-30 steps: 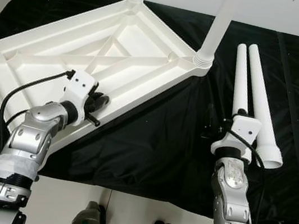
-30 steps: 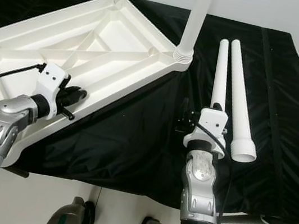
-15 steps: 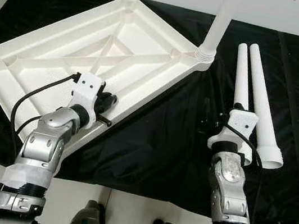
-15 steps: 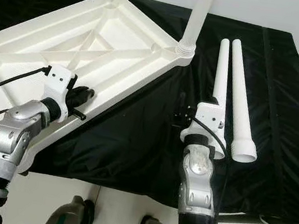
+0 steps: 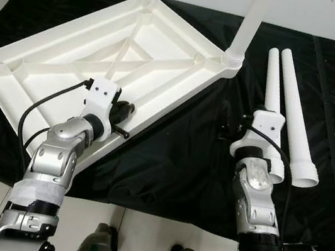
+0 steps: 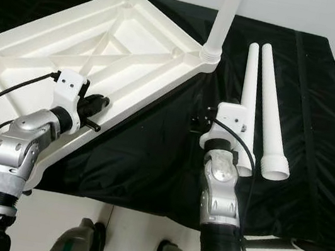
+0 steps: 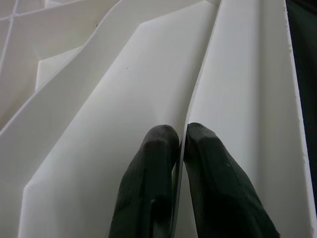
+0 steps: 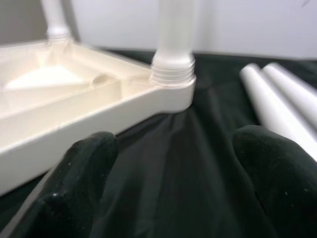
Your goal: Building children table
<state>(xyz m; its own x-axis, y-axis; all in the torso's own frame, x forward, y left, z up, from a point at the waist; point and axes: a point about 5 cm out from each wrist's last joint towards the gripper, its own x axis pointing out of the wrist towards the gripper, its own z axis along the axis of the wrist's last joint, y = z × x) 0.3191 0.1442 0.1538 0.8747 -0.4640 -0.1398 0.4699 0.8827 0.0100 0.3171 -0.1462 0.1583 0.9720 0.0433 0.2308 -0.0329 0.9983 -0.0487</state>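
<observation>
A white plastic tabletop (image 5: 101, 64) lies upside down on a black cloth, ribs up, with two legs (image 5: 250, 24) screwed into its far corners. My left gripper (image 5: 122, 118) is shut on the thin inner rib just inside the tabletop's near edge; in the left wrist view both fingertips (image 7: 161, 144) pinch that rib. Two loose white legs (image 5: 286, 100) lie side by side on the cloth at the right. My right gripper (image 6: 201, 121) stands open just above the cloth, left of the loose legs, facing the near fitted leg's corner socket (image 8: 172, 79).
The black cloth (image 5: 169, 157) covers a low table whose front edge runs just before my arms. Pale floor lies beyond the cloth at the left and below. My feet (image 5: 97, 248) show at the bottom.
The tabletop has swung and shifted a little toward the right with my left gripper on its inner rib. My right gripper has edged forward and left beside the loose legs.
</observation>
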